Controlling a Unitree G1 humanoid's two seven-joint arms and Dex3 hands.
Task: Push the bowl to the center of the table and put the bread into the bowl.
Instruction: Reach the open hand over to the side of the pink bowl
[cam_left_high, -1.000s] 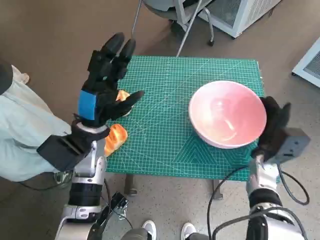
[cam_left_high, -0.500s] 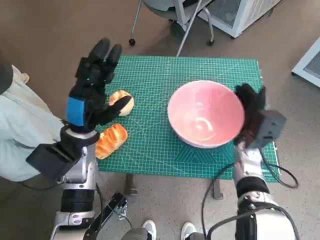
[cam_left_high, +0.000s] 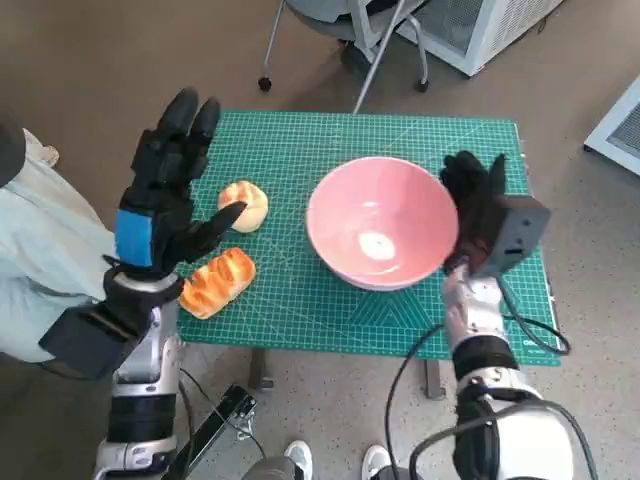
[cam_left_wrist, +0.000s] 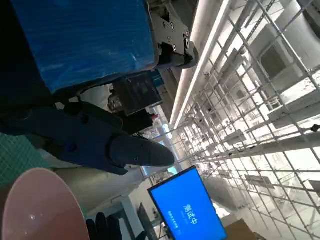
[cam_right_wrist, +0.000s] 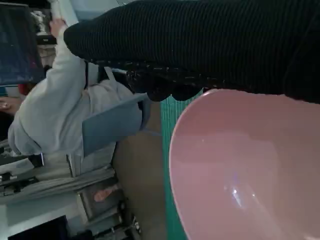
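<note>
The pink bowl (cam_left_high: 382, 222) stands near the middle of the green mat (cam_left_high: 300, 150); its rim also shows in the left wrist view (cam_left_wrist: 40, 210) and it fills the right wrist view (cam_right_wrist: 250, 175). My gloved right hand (cam_left_high: 475, 200) presses flat against the bowl's right side, holding nothing. Two bread pieces lie at the mat's left: a round bun (cam_left_high: 243, 205) and a longer loaf (cam_left_high: 216, 282). My left hand (cam_left_high: 165, 190) hovers raised above them, fingers spread, empty.
The table's front edge runs just below the loaf and bowl. A person in a pale sleeve (cam_left_high: 40, 260) sits at the left, also seen in the right wrist view (cam_right_wrist: 55, 110). Chair legs (cam_left_high: 380, 50) stand behind the table; a white cabinet (cam_left_high: 620, 120) stands at the right.
My right hand has pushed the bowl leftward from the mat's right side toward its middle. My left hand has drifted left, uncovering the bun.
</note>
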